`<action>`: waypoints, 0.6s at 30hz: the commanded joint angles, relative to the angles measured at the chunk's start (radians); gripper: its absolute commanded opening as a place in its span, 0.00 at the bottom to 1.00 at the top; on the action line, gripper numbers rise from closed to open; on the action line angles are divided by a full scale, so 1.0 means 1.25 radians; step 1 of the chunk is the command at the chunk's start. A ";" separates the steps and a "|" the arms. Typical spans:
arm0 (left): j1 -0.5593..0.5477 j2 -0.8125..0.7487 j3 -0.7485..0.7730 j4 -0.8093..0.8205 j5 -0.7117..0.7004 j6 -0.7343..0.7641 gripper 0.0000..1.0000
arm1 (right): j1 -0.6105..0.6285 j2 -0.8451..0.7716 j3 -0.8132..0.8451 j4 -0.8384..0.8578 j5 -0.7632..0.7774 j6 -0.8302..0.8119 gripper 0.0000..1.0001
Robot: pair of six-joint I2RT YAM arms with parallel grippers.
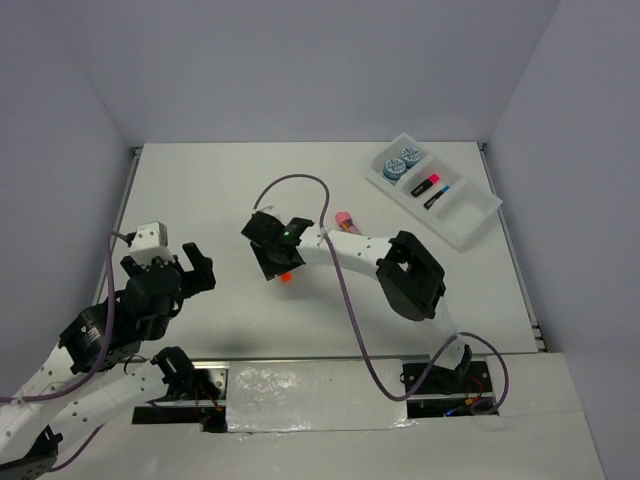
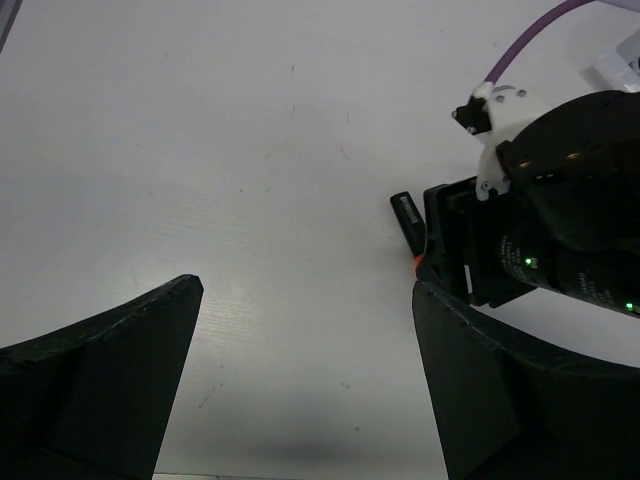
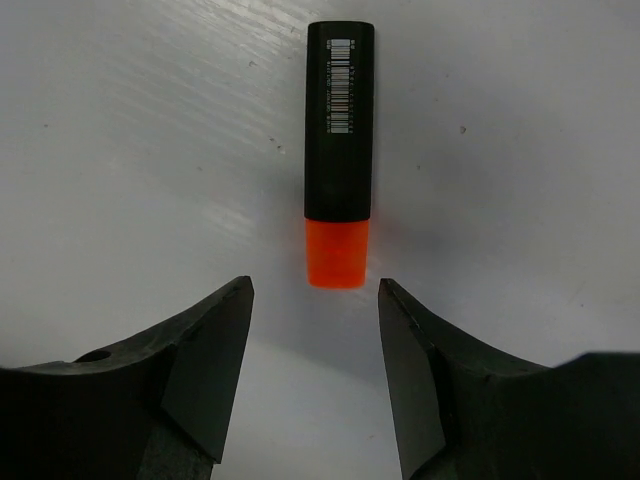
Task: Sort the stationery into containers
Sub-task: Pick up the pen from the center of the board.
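Right gripper [image 3: 315,288] wide open over orange-capped marker [image 3: 340,150], flat on counter [image 3: 120,150], well apart from tray [image 1: 472,218]. Risk: jaws line up with the cap end only, so an off-centre pinch could pivot it out. Left gripper [image 2: 308,288] open, empty.

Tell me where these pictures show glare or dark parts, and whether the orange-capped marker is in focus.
Top view: even light, bright glare on the shiny strip between the arm bases. Right wrist view: the orange-capped marker is sharp, its barcode visible; the right tool is dark; a pale sheen lies on the table. Left wrist view: the left tool is almost black, without detail.
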 commanded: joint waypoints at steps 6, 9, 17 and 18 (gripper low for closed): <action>0.003 0.036 0.005 0.053 0.044 0.046 0.99 | -0.001 0.060 0.053 0.002 0.002 0.006 0.58; 0.003 0.036 0.003 0.058 0.050 0.051 0.99 | -0.003 0.096 0.079 -0.008 0.001 0.001 0.58; 0.003 0.035 0.000 0.066 0.061 0.061 0.99 | -0.043 0.174 0.116 -0.007 0.002 -0.007 0.43; 0.003 0.036 0.000 0.066 0.060 0.060 0.99 | -0.044 0.175 0.116 -0.003 0.002 -0.010 0.38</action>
